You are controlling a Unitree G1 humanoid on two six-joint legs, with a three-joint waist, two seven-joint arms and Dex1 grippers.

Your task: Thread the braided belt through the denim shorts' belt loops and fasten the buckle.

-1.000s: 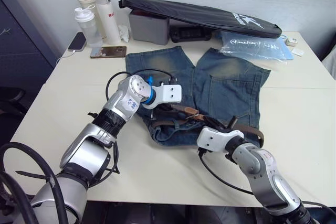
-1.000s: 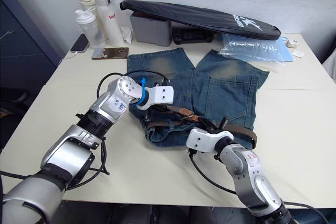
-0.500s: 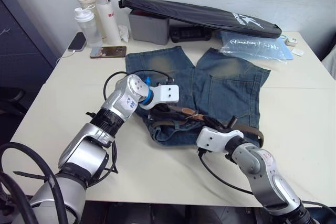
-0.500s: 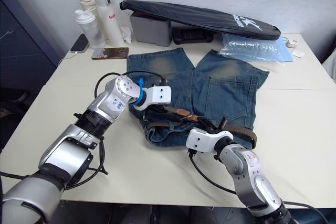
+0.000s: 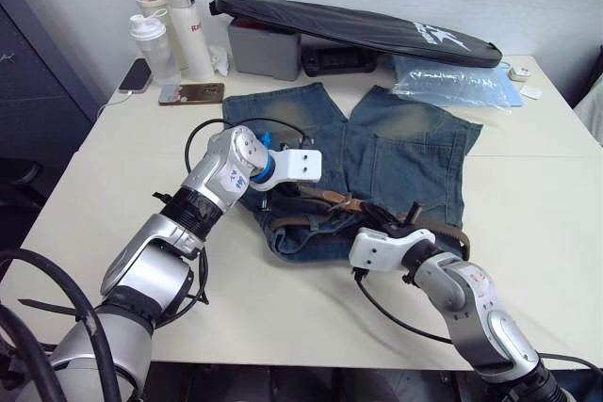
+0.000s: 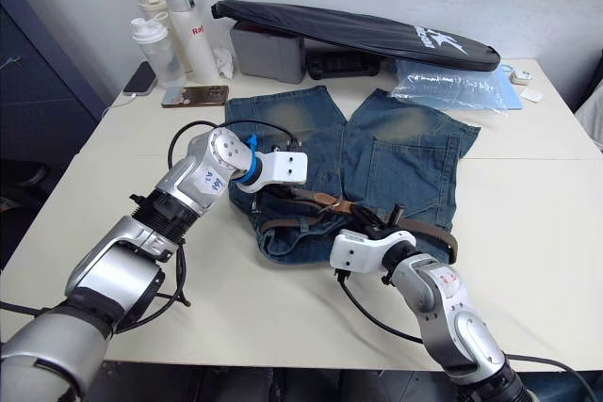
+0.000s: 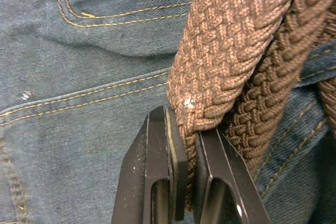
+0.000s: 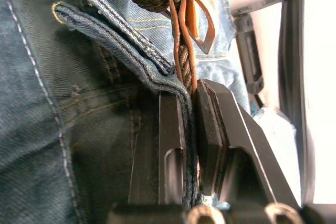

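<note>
The denim shorts (image 5: 377, 162) lie flat on the desk (image 5: 94, 204), legs pointing away from the robot and the waistband bunched at the near edge. Over the last second the shorts have kept their place; the small shift of the whole picture looks like camera movement.

The braided belt (image 5: 325, 201) runs along that waistband, partly fed in, with its far end looping out past the right side. It has barely advanced, so the threading is probably mid-way, with the fastening yet to come.

The left pincer (image 5: 283, 197) has edged slightly away from the robot, with the strap in its grip. Its wrist view shows the fingers (image 7: 176, 156) clamped on the belt's edge.

The right pincer (image 5: 400, 221) has held its spot, closed on the waistband and the belt together, close to the buckle (image 8: 202, 22).
</note>
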